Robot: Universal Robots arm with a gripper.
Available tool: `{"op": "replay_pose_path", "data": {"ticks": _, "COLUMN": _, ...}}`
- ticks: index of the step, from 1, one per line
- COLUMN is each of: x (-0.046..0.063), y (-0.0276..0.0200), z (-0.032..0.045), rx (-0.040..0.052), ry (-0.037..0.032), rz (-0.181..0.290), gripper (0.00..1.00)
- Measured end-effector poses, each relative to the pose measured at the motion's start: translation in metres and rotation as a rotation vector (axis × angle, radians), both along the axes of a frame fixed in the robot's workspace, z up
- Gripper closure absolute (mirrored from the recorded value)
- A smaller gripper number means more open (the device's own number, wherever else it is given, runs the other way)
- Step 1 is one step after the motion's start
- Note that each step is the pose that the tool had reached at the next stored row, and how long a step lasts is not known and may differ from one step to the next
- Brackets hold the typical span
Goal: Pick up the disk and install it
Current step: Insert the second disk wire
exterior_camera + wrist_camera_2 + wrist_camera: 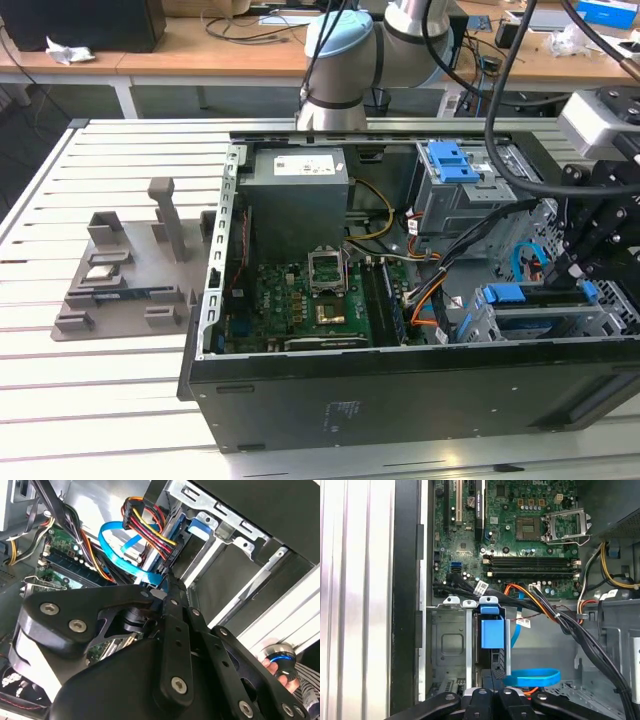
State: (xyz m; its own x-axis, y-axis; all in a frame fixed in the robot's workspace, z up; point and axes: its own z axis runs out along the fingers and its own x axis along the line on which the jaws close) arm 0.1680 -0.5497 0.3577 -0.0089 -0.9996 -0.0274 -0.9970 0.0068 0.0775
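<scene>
The disk (540, 297) stands on edge in the lower drive cage at the case's front corner, on the exterior view's right. Its blue carrier (492, 631) shows between the cage's metal walls in the first wrist view. My gripper (572, 268) hangs right over the disk's end nearest the exterior view's right. Its black fingers are drawn together into one narrow bar, shut, in both wrist views. The gripper (495, 669) tips meet the carrier's near end. In the second wrist view my gripper (167, 580) points into the cage beside a blue flat cable (117, 547).
The open computer case (400, 390) lies on a slatted white table (100, 400). Inside are the motherboard (300, 300), a grey power supply (298, 195), an upper cage with a blue clip (452, 160) and cable bundles (555, 615). A grey fixture (130, 275) sits beside the case. A person's fingers (276, 669) rest by a blue-ringed knob.
</scene>
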Motion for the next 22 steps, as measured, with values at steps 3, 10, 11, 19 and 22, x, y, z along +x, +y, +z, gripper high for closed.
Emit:
{"op": "replay_pose_path", "data": {"ticks": 3, "x": 0.0, "y": 0.0001, "z": 0.0041, "rx": 0.0001, "ry": -0.0034, "rz": 0.003, "gripper": 0.89}}
{"op": "replay_pose_path", "data": {"ticks": 10, "x": -0.001, "y": -0.0032, "z": -0.0008, "rx": 0.001, "ry": -0.0014, "rz": 0.003, "gripper": 0.89}}
{"op": "replay_pose_path", "data": {"ticks": 11, "x": -0.001, "y": -0.0031, "z": -0.0012, "rx": 0.0025, "ry": -0.0012, "rz": 0.003, "gripper": 0.89}}
{"op": "replay_pose_path", "data": {"ticks": 19, "x": 0.002, "y": -0.0019, "z": -0.0077, "rx": 0.0203, "ry": 0.006, "rz": 0.003, "gripper": 0.89}}
{"op": "replay_pose_path", "data": {"ticks": 22, "x": 0.004, "y": -0.0018, "z": -0.0103, "rx": 0.0228, "ry": 0.0096, "rz": 0.003, "gripper": 0.89}}
